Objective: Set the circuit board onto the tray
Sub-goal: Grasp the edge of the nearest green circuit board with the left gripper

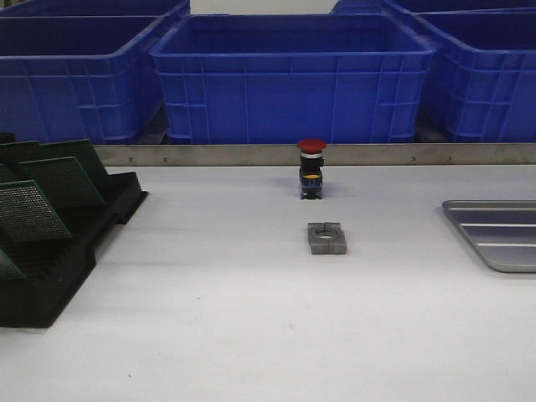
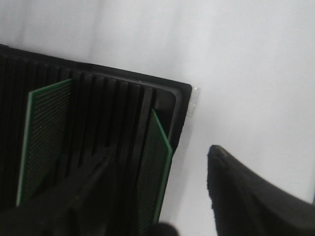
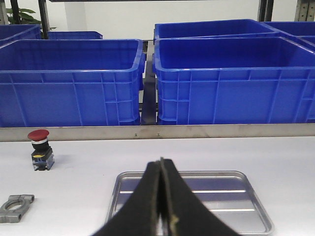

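Note:
Several green circuit boards (image 1: pixel 32 209) stand tilted in the slots of a black rack (image 1: pixel 59 289) at the table's left. In the left wrist view my left gripper (image 2: pixel 160 153) is open and straddles the end circuit board (image 2: pixel 153 177) in the rack (image 2: pixel 113 93): one finger (image 2: pixel 83 189) is over the rack, the other finger (image 2: pixel 246 196) over bare table. Another board (image 2: pixel 44 142) stands a few slots away. The silver ridged tray (image 1: pixel 502 239) lies at the right edge. My right gripper (image 3: pixel 161 162) is shut and empty above the tray (image 3: pixel 231 196). Neither gripper shows in the front view.
A red-capped push button (image 1: pixel 311 170) stands at the table's middle and a grey metal clamp (image 1: pixel 326 238) lies just in front of it. Big blue bins (image 1: pixel 289 79) line the back behind a metal rail (image 1: pixel 251 155).

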`<move>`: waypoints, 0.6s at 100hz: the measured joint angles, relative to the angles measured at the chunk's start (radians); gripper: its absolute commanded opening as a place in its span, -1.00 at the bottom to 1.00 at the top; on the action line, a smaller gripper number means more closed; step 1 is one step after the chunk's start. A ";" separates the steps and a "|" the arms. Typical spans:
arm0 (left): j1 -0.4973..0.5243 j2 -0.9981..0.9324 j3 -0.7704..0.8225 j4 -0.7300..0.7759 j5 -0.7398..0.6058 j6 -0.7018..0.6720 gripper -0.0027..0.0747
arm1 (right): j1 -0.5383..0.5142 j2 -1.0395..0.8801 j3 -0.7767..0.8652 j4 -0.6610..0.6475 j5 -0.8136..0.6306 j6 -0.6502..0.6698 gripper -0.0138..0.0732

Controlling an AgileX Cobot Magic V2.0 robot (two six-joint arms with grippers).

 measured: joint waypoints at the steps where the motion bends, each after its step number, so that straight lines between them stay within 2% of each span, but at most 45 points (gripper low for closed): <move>1: 0.000 0.000 0.000 0.000 0.000 0.000 -0.28 | 0.000 0.000 0.000 0.000 0.000 0.000 -0.82; 9: 0.000 0.002 -0.002 0.000 -0.005 0.000 -0.61 | 0.000 0.000 0.000 0.000 0.000 0.000 -0.82; 21: 0.000 0.002 -0.004 0.000 -0.007 0.000 -0.99 | 0.000 0.000 0.000 0.000 0.000 0.000 -0.82; 60: 0.000 -0.030 -0.012 0.043 -0.012 0.014 -0.98 | 0.000 0.000 0.000 0.000 0.000 0.000 -0.82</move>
